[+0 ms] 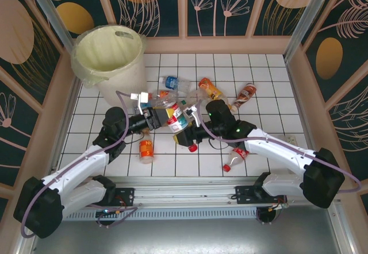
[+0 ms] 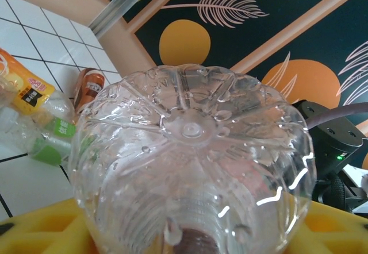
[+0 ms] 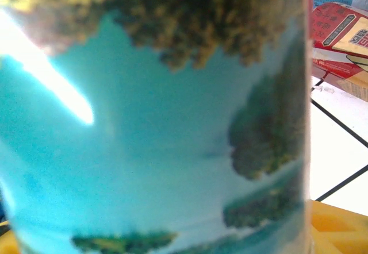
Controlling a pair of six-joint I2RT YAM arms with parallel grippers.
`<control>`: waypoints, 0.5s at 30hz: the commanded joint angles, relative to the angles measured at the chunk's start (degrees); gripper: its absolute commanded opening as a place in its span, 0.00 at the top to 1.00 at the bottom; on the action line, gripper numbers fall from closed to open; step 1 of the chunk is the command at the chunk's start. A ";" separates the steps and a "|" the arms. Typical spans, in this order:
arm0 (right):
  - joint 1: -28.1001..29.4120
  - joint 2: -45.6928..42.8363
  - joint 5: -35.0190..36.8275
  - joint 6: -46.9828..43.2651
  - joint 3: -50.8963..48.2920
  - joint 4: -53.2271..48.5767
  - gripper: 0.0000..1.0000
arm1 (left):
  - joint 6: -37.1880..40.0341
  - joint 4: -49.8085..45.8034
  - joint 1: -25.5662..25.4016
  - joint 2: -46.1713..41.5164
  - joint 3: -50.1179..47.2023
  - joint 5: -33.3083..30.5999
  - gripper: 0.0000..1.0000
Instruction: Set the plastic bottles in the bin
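The cream-white bin (image 1: 112, 56), lined with a pale-yellow bag, stands at the far left corner. My left gripper (image 1: 164, 117) is closing on a clear bottle (image 2: 192, 156); its ribbed base faces the left wrist camera, between yellow pads (image 2: 40, 231). My right gripper (image 1: 187, 129) is shut on the same bottle's teal label, and a yellow pad (image 3: 339, 225) is beside it. The two grippers meet at mid-table. Loose bottles lie behind them: a blue-labelled one (image 1: 172, 83), an orange one (image 1: 209, 87) and a brown one (image 1: 246, 95).
An orange bottle (image 1: 146, 149) lies near the front left. A small red-labelled bottle (image 1: 236, 159) lies by the right arm. Wooden walls (image 1: 305, 81) close the white tiled table (image 1: 264, 76) on three sides. A green-labelled bottle (image 2: 49, 142) lies beside the left gripper's bottle.
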 commanded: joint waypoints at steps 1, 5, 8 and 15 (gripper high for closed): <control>-0.52 -1.22 -1.69 0.48 -1.04 2.54 0.34 | -0.01 3.54 -0.24 -0.01 2.05 0.65 0.45; -0.77 -1.53 -1.51 0.56 -1.04 2.67 0.34 | 0.00 3.50 -0.23 -0.01 2.25 0.67 0.52; -1.03 -1.83 -1.51 0.56 -0.79 2.40 0.30 | 0.12 3.46 -0.20 -0.02 2.65 0.90 0.53; -1.74 -5.29 0.42 0.13 -0.25 0.57 0.07 | 6.71 -8.33 -0.24 -1.48 7.22 -3.58 0.52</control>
